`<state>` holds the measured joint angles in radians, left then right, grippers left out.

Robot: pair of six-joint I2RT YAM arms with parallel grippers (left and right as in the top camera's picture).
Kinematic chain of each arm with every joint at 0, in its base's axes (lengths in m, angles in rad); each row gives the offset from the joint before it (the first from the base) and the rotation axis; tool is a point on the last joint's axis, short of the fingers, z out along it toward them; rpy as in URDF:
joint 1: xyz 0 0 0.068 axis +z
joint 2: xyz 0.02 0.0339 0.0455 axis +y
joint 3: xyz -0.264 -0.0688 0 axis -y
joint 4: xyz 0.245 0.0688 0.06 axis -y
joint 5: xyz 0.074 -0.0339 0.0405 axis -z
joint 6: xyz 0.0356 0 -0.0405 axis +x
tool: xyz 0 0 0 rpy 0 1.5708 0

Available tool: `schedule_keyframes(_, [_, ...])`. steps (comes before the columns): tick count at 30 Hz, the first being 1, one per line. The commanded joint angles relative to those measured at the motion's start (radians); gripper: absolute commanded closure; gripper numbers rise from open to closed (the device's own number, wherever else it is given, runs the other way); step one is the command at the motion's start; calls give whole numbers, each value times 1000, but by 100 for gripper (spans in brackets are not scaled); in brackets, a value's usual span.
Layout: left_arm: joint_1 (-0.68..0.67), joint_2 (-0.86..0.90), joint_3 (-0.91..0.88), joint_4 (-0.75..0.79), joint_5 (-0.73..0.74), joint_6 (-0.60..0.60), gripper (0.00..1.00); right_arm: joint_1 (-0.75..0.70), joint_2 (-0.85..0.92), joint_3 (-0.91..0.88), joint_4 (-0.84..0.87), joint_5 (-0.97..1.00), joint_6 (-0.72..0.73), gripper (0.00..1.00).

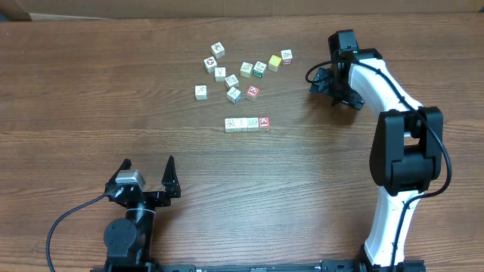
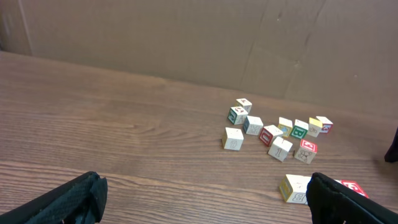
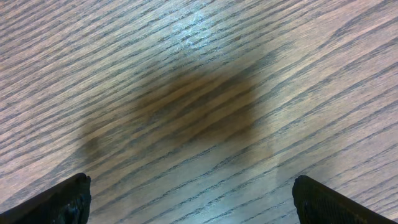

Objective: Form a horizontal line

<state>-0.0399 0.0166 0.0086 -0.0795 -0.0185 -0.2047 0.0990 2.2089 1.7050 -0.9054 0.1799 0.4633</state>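
Note:
The horizontal line (image 1: 246, 124) lies mid-table: a short straight row of tiny touching cream cubes with a red-faced cube (image 1: 264, 122) at its right end. In the left wrist view the row (image 2: 293, 188) shows at lower right, partly hidden behind my right-hand finger. My left gripper (image 1: 148, 162) sits near the front edge, well short of the row, open and empty. My right gripper (image 1: 330, 85) hovers right of the cubes, open and empty. Its wrist view shows only bare wood between the fingers (image 3: 65, 202).
Several loose picture cubes (image 1: 232, 80) lie scattered just behind the row, seen also in the left wrist view as a cluster of cubes (image 2: 271, 135). A brown cardboard wall (image 2: 186, 43) backs the wooden table (image 1: 91, 98). The right arm's white links (image 1: 393, 204) stand at the right.

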Motion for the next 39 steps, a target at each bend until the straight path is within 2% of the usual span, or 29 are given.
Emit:
schedule_keyframes(1, [-5, -13, -3, 1, 11, 22, 0, 0, -36, -4, 5, -2, 0, 0])
schedule_keyframes(24, [-5, -13, -3, 1, 11, 22, 0, 13, -101, -4, 7, -2, 0, 0])
schedule_keyframes(39, [-5, -13, -3, 1, 11, 23, 0, 13, -497, -4, 7, -2, 0, 0])
